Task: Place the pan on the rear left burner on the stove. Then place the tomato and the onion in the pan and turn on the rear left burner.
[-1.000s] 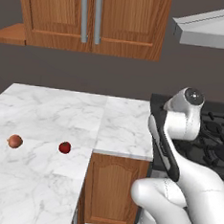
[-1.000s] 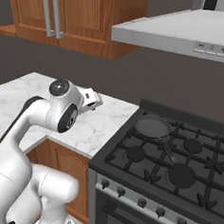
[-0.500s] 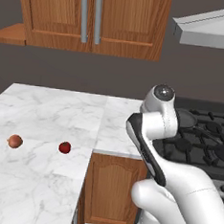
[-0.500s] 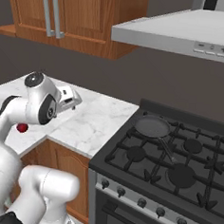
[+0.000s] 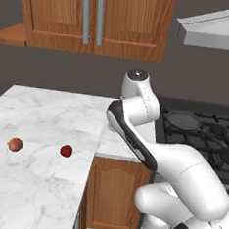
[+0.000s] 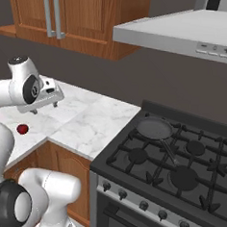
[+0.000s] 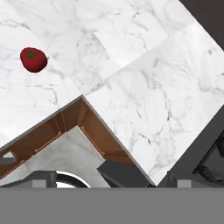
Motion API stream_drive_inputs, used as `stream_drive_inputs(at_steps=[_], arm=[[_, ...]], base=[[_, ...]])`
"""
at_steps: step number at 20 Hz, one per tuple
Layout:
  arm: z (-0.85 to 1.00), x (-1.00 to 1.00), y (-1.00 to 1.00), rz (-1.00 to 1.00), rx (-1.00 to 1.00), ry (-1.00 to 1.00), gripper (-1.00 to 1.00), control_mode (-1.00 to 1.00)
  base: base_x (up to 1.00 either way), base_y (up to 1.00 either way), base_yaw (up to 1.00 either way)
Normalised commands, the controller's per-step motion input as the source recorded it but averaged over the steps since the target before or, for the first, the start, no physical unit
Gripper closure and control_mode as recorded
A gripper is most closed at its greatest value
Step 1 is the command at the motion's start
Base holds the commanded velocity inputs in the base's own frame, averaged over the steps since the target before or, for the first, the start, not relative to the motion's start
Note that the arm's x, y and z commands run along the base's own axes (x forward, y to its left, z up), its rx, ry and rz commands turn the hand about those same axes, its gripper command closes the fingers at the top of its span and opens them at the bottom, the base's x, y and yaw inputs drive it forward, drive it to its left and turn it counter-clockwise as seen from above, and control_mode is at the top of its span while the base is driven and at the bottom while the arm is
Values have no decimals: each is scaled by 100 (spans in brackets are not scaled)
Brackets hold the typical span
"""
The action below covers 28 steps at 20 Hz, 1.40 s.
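Observation:
The dark grey pan (image 6: 154,128) sits on the rear left burner of the black stove (image 6: 142,204), covering the burner cap, with its handle pointing to the stove's middle. It is also visible in the left base view (image 5: 183,120). The dark red tomato (image 5: 66,150) and the orange-brown onion (image 5: 15,144) lie apart on the white marble counter (image 5: 47,115). My gripper (image 6: 44,108) hangs open and empty over the counter's inner corner, to the right of the tomato (image 6: 22,129). In the hand view the tomato (image 7: 33,59) lies upper left, far from my gripper (image 7: 111,179).
Dark knobs (image 6: 106,186) run along the stove's silver front panel. Wooden wall cabinets (image 5: 95,16) hang over the counter and a grey range hood (image 6: 189,34) over the stove. A wooden base cabinet (image 5: 114,195) stands under the counter's edge.
The arm has swung left, away from the stove and out over the counter toward the tomato. The gripper has stayed open. Pan, tomato and onion have not moved.

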Motion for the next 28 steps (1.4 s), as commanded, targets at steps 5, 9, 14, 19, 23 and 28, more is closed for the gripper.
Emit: stream_drive_inputs(at_steps=[5, 9, 14, 19, 23, 28], arm=[[14, 0, 82, 0, 0, 24, -100, -100], [3, 0, 78, 0, 0, 21, -100, -100], [0, 0, 56, 0, 0, 19, -100, -100], [-1, 0, 21, 0, 3, 14, -100, -100], [-19, 0, 12, 0, 5, 3, -100, -100], [-9, 0, 16, 0, 6, -4, -100, -100]], base=[[0, 0, 0], [0, 0, 0], [0, 0, 0], [0, 0, 0], [0, 0, 0], [0, 0, 0]])
